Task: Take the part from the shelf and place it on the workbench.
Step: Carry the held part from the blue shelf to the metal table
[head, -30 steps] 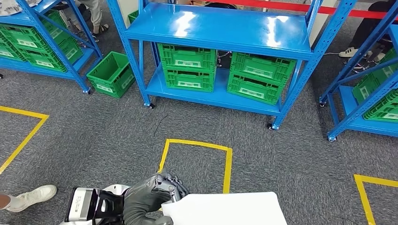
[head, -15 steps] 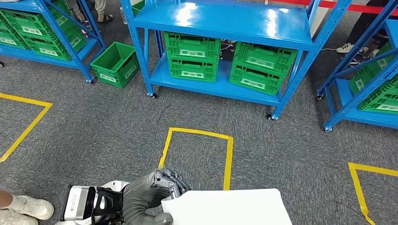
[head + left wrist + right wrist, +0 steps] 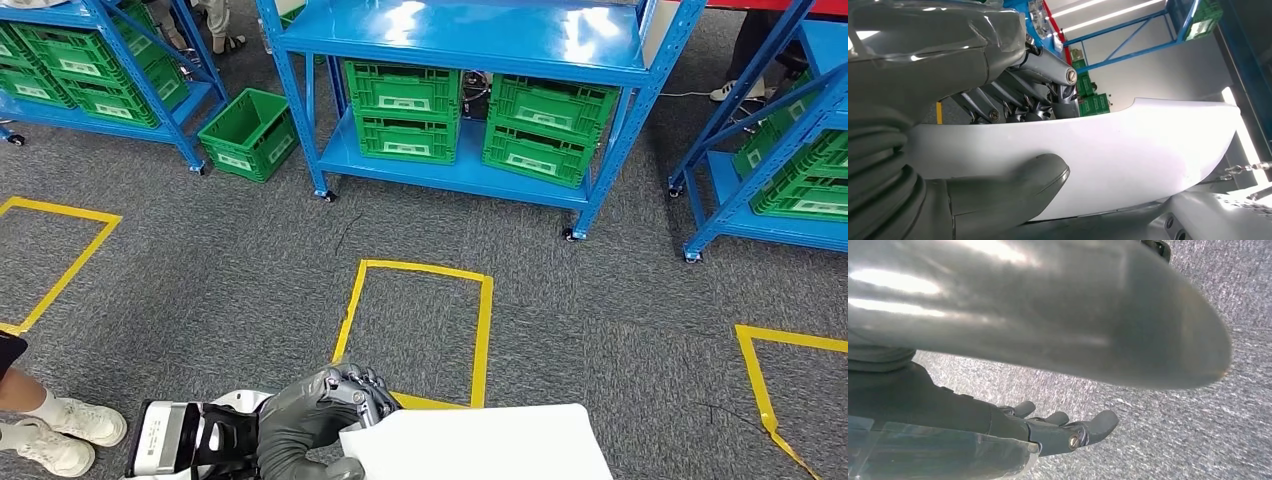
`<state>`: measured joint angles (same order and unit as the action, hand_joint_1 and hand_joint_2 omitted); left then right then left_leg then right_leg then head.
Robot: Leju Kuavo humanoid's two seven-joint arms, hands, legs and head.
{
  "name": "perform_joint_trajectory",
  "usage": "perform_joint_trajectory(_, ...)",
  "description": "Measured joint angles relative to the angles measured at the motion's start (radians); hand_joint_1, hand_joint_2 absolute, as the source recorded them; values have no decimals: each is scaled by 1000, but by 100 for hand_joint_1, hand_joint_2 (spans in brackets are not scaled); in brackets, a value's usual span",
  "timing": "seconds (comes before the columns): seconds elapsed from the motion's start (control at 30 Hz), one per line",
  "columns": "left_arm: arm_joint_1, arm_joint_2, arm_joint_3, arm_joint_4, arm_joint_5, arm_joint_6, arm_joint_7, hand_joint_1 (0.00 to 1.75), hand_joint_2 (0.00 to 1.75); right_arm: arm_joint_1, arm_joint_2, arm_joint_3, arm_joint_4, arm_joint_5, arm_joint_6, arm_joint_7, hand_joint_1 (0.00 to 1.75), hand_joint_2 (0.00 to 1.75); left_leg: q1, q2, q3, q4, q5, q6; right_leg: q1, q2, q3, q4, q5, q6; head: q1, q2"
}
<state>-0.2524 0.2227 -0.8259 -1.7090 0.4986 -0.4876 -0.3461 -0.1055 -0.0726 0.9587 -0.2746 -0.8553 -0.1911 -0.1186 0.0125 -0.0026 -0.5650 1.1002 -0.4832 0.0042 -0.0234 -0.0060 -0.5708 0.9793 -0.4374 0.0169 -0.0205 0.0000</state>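
The part is a flat white panel with rounded corners, held low in front of my body in the head view. My left hand grips its left edge, fingers over the top and thumb underneath. The left wrist view shows the same grip: the thumb presses on the white panel and the dark fingers curl over its far edge. In the right wrist view my right hand hangs over grey carpet with fingers stretched out and nothing in them, under its large blurred dark-grey thumb.
A blue shelf with green crates on its lower level stands ahead. More blue shelves stand at left and right. A loose green crate sits on the floor. A yellow tape square marks the carpet. A person's shoes are at lower left.
The whole picture has shifted: the shelves sit higher and the yellow square too, so the camera has moved. The person's feet at lower left have moved. My left hand's hold on the panel is unchanged.
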Motion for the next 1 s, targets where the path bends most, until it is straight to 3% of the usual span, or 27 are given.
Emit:
perform_joint_trajectory(0.07, 2, 0, 5, -1, -7, -3, -8, 175, 175, 0, 2, 0, 0, 6, 1, -6, 0, 0, -6, -3, 62, -101, -10, 12, 0, 1, -11, 3, 13, 15, 0, 0)
perform_joint_trajectory(0.17, 11, 0, 14, -3, -17, -4, -20, 175, 175, 1, 2, 0, 1, 13, -10, -11, 0, 0, -14, 0, 62, -130, 1, 32, -3, 0, -24, 2, 27, 36, 0, 0)
perform_joint_trajectory(0.23, 18, -1, 20, -5, -23, -5, -28, 175, 175, 3, 0, 0, 1, 19, -18, -10, 0, 0, -12, 5, 48, -145, 28, 51, -1, 1, -48, 45, -14, 30, 3, 0)
perform_joint_trajectory(0.3, 27, -2, 25, -5, -31, -4, -36, 175, 175, 3, -4, -1, 1, 24, -24, -9, 0, 0, -12, 8, 20, -149, 53, 62, -1, 2, -89, 164, -101, 15, 7, 0)
perform_joint_trajectory(0.33, 33, -2, 27, -5, -34, -4, -40, 175, 175, 3, -6, -1, 1, 27, -26, -8, 0, 0, -15, 8, 4, -148, 64, 63, -1, 2, -105, 231, -134, 15, 8, 0)
perform_joint_trajectory(0.37, 39, -2, 28, -5, -39, -4, -44, 175, 175, 3, -9, -1, 1, 30, -29, -7, 0, 0, -17, 9, -13, -147, 77, 63, -1, 2, -111, 282, -148, 21, 8, 0)
perform_joint_trajectory(0.4, 43, -2, 30, -5, -43, -4, -48, 175, 175, 3, -11, -2, 1, 32, -32, -6, 0, 0, -18, 9, -30, -145, 89, 62, -1, 2, -102, 304, -142, 32, 8, 0)
perform_joint_trajectory(0.43, 48, -3, 32, -5, -46, -4, -52, 175, 175, 3, -14, -2, 1, 34, -34, -5, 0, 0, -18, 9, -46, -142, 100, 61, -1, 2, -77, 290, -120, 45, 8, 0)
perform_joint_trajectory(0.47, 51, -3, 34, -5, -50, -4, -56, 175, 175, 2, -15, -3, 1, 37, -36, -5, 0, 0, -19, 8, -63, -138, 111, 58, -2, 2, -34, 241, -94, 55, 8, 0)
perform_joint_trajectory(0.5, 54, -3, 36, -6, -53, -4, -60, 175, 175, 0, -17, -5, 1, 39, -36, -4, 0, 0, -20, 7, -80, -131, 121, 54, -1, 2, 22, 164, -85, 56, 9, 0)
perform_joint_trajectory(0.57, 59, -3, 41, -7, -58, -3, -66, 175, 175, -3, -19, -8, 1, 44, -36, -3, 0, 0, -22, 8, -103, -118, 140, 44, 3, 4, 113, 21, -99, 40, 7, 0)
perform_joint_trajectory(0.6, 61, -3, 43, -7, -59, -2, -68, 175, 175, -4, -20, -8, 1, 46, -36, -3, 0, 0, -22, 8, -108, -117, 150, 38, 7, 5, 131, -15, -110, 30, 7, 0)
perform_joint_trajectory(0.67, 65, -1, 44, -8, -63, 3, -73, 175, 175, 0, -18, -10, 1, 50, -36, -3, 0, 0, -20, 7, -114, -122, 169, 26, 6, 5, 118, -22, -100, 13, 6, 0)
perform_joint_trajectory(0.7, 67, 0, 44, -8, -65, 7, -75, 175, 175, 2, -17, -10, 2, 54, -34, -2, 0, 0, -18, 5, -121, -117, 158, 20, 4, 3, 107, -21, -89, 3, 5, 0)
perform_joint_trajectory(0.73, 68, 1, 44, -8, -68, 11, -76, 175, 175, 3, -17, -10, 2, 58, -30, 0, 0, 0, -16, 3, -130, -95, 125, 13, 0, 1, 95, -21, -76, -6, 4, 0)
perform_joint_trajectory(0.77, 69, 2, 44, -8, -70, 16, -76, 175, 175, 3, -18, -10, 2, 62, -24, 1, 0, 0, -12, 2, -142, -52, 71, 6, -2, -1, 82, -22, -61, -12, 3, 0)
perform_joint_trajectory(0.83, 69, 2, 44, -8, -71, 24, -76, 175, 175, 2, -21, -10, 2, 68, -12, 3, 0, 0, -6, 2, -165, 86, -42, -7, 0, -3, 54, -20, -32, -18, 0, 0)
perform_joint_trajectory(0.87, 69, 2, 43, -8, -70, 27, -75, 175, 175, 1, -22, -10, 2, 69, -8, 3, 0, 0, -4, 2, -169, 152, -68, -10, 1, -3, 38, -18, -19, -17, 0, 0)
perform_joint_trajectory(0.9, 69, 2, 43, -8, -70, 29, -74, 175, 175, 0, -23, -10, 2, 70, -5, 3, 0, 0, -2, 2, -161, 192, -66, -12, 1, -3, 20, -16, -6, -15, 0, 0)
perform_joint_trajectory(0.93, 68, 2, 43, -8, -69, 30, -74, 175, 175, -1, -24, -10, 2, 70, -4, 3, 0, 0, -1, 2, -137, 197, -45, -11, 1, -3, 2, -12, 6, -12, 0, 0)
perform_joint_trajectory(0.97, 67, 2, 43, -8, -69, 30, -74, 175, 175, -2, -25, -10, 2, 70, -2, 3, 0, 0, 0, 2, -95, 165, -20, -9, 1, -3, -15, -8, 17, -9, -1, 0)
perform_joint_trajectory(1.0, 65, 1, 43, -8, -69, 30, -73, 175, 175, -3, -26, -10, 2, 70, -2, 3, 0, 0, 0, 1, -34, 100, -8, -4, 1, -2, -29, -5, 28, -6, -1, 0)
